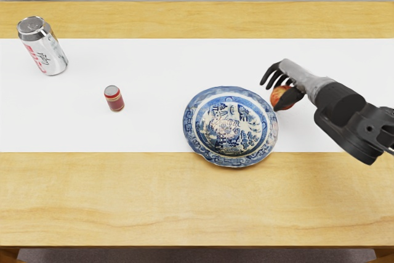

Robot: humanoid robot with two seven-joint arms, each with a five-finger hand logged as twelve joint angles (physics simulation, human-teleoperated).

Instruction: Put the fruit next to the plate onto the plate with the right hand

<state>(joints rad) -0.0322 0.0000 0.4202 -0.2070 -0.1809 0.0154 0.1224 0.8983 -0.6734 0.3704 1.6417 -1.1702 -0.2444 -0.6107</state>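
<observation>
**Fruit beside the plate, right hand arched over it**

Fruit (279, 95), a small round piece with red and yellow skin, sits on the white runner (154, 121) that crosses the table (184, 201) from its left edge to its right edge. It lies just beside the upper right rim of the plate (191, 129), toward the table's right edge and outside the dish; whether it touches the rim cannot be told.

The plate is blue and white with a patterned centre, and lies flat on the runner a little right of the table's middle, its near rim reaching the runner's front border. Nothing lies in it.

The right hand (289, 82) comes in from the right edge on a dark grey arm (351, 121) and hangs directly over the fruit. Its fingers (271, 73) are spread apart and loosely arched, with the tips pointing down toward the runner on the fruit's far and left sides. The thumb (288, 103) runs along the fruit's near right side. The hand is released, not closed on the fruit, and the palm hides part of the fruit's top.

Near the far left corner of the table a silver soda can (42, 45) with red lettering stands on the runner. A small red can (114, 98) stands upright on the runner between the soda can and the plate, well apart from both.
</observation>
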